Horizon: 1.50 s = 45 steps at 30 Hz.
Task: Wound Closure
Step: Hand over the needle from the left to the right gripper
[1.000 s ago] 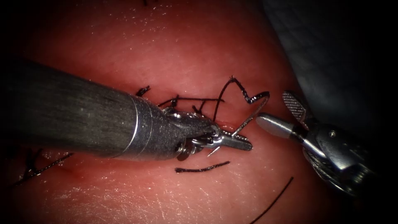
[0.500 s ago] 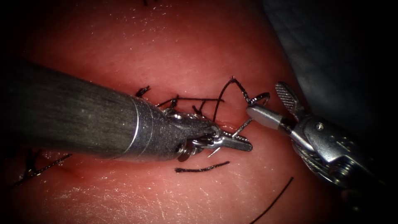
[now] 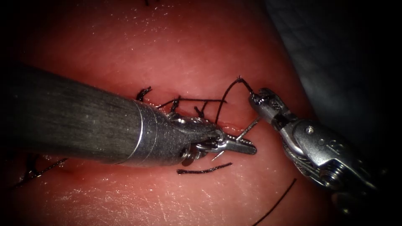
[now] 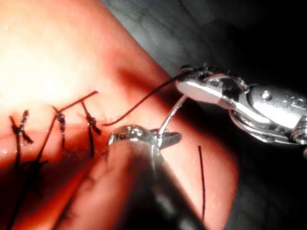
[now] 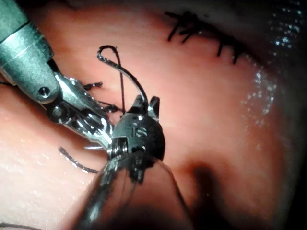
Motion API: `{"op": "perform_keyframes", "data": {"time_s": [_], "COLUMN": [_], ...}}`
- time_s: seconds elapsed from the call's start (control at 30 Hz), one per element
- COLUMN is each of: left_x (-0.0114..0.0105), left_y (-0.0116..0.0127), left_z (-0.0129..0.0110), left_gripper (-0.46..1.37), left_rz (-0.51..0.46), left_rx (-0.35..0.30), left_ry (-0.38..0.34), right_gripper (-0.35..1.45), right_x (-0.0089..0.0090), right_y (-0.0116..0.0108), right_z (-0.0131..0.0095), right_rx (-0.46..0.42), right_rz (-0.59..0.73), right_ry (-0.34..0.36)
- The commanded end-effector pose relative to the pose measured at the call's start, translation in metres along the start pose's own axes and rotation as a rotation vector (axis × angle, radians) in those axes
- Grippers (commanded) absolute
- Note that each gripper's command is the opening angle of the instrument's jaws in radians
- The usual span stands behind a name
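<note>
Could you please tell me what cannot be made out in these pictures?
- Endoscope view: the left tool is shut on the needle near its tip; whether the tip touches the tissue is too small to tell.
- Endoscope view: the right tool, shut on the needle's tail, hides where the thread joins.
- Endoscope view: a loose strand runs off the bottom edge.

No legible text, label, brand or sign anywhere. Faint embossed marks on the right tool [image 5: 139, 129] housing in the right wrist view, possibly digits, too blurred to read. Similar faint stamping on the same housing in the endoscope view, likewise unreadable.
</note>
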Motion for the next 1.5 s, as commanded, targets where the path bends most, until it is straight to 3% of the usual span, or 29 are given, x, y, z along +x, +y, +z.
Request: {"op": "perform_keyframes", "data": {"time_s": [0.03, 0.1, 0.13, 0.2, 0.23, 0.3, 0.57, 0.67, 0.7, 0.87, 1.07, 1.23, 1.33, 1.43, 1.5], "left_x": [-0.0002, -0.0002, -0.0003, -0.0004, -0.0004, -0.0005, -0.0015, -0.0021, -0.0021, -0.0027, -0.0018, -0.0011, -0.0011, -0.0015, -0.0017], "left_y": [0.0003, 0.0005, 0.0006, 0.0009, 0.001, 0.0013, 0.0028, 0.0037, 0.0038, 0.005, 0.0059, 0.0053, 0.0044, 0.0033, 0.0025], "left_z": [-0.0001, -0.0001, -0.0001, 0.0, 0.0002, 0.0003, -0.0003, -0.0017, -0.0018, -0.0054, -0.0099, -0.0114, -0.0115, -0.0112, -0.011], "left_gripper": [-0.13, 0.06, 0.26, 0.93, 1.16, 1.34, 1.36, 1.36, 1.36, 1.36, 1.36, 1.35, 1.23, 1.06, 0.79], "left_rz": [0.006, 0.017, 0.023, 0.022, 0.022, 0.046, 0.082, 0.119, 0.119, 0.17, 0.179, 0.217, 0.297, 0.367, 0.41], "left_rx": [-0.004, -0.002, -0.001, 0.001, 0.003, -0.019, -0.082, -0.097, -0.098, -0.12, -0.153, -0.165, -0.17, -0.142, -0.109], "left_ry": [0.0, 0.002, 0.002, 0.004, 0.005, -0.002, -0.035, -0.045, -0.046, -0.061, -0.082, -0.084, -0.077, -0.056, -0.037], "right_gripper": [-0.35, -0.35, -0.35, -0.35, -0.35, -0.35, -0.35, -0.35, -0.35, -0.35, -0.35, -0.35, -0.35, -0.35, -0.35], "right_x": [0.0002, 0.0002, 0.0003, 0.0004, 0.0004, 0.0005, 0.0004, 0.0, -0.0001, -0.0015, -0.0039, -0.0049, -0.0053, -0.0058, -0.0061], "right_y": [0.0003, 0.0006, 0.0007, 0.0011, 0.0014, 0.0018, 0.0024, 0.0026, 0.0026, 0.0028, 0.0025, 0.0016, 0.0009, -0.0001, -0.0008], "right_z": [-0.0001, -0.0002, -0.0002, -0.0001, -0.0001, 0.0001, 0.0005, 0.0005, 0.0005, 0.0002, -0.0005, -0.0014, -0.0019, -0.0021, -0.002], "right_rx": [-0.014, -0.015, -0.015, -0.014, -0.013, -0.009, 0.061, 0.169, 0.18, 0.277, 0.42, 0.499, 0.555, 0.63, 0.681], "right_rz": [0.021, 0.027, 0.027, 0.024, 0.023, 0.021, 0.033, 0.023, 0.022, 0.082, 0.277, 0.351, 0.395, 0.436, 0.443], "right_ry": [-0.002, 0.0, -0.003, -0.016, -0.022, -0.031, -0.146, -0.284, -0.295, -0.488, -0.75, -0.87, -0.928, -0.937, -0.927]}}
